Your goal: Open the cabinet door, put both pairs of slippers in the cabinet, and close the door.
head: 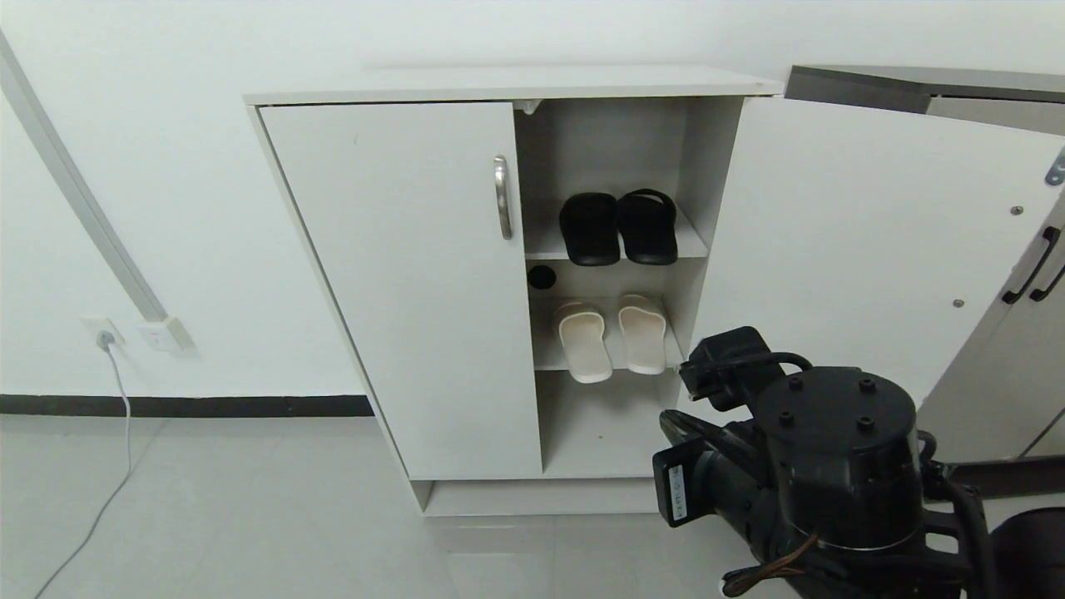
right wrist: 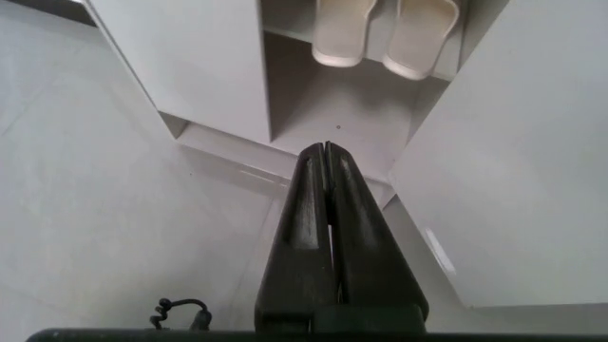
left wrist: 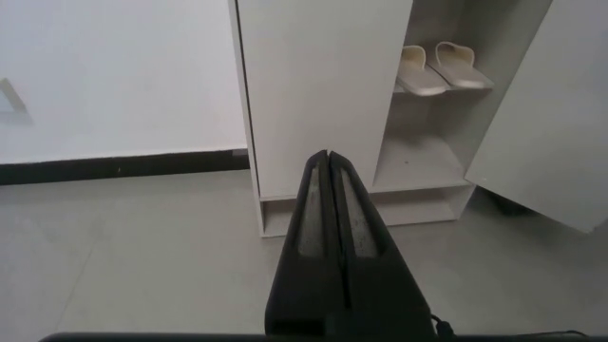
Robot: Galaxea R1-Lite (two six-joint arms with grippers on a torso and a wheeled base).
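The white cabinet (head: pixel 516 83) fills the middle of the head view. Its right-hand door (head: pixel 865 249) is swung wide toward 3 o'clock, and the left-hand door (head: pixel 399 283) is shut, its metal handle (head: pixel 501 198) on the inner edge. In the exposed bay, the black slippers (head: pixel 617 229) sit side by side on the upper shelf. The cream slippers (head: pixel 611 337) sit directly below them, toward 6 o'clock, on the middle shelf. The bottom compartment (head: pixel 599 433) holds nothing visible.

Both pairs look stowed, so only closing the door seems left.

The right arm sits at 5 o'clock in the head view, low in front of the open bay and near the open door's inner face. The right gripper (right wrist: pixel 326 147) has its fingers pressed together and carries nothing. It points at the cabinet's base, with the cream slippers beyond at 12 o'clock. The left gripper (left wrist: pixel 328 157) is likewise pinched closed and empty, and it hangs over the grey floor (left wrist: pixel 142 247) facing the shut door.

The next move probably calls for getting the right arm behind the open door's outer face or free edge. It would then sweep the door toward 9 o'clock until it meets the frame, keeping clear of the slipper toes at the shelf lips.
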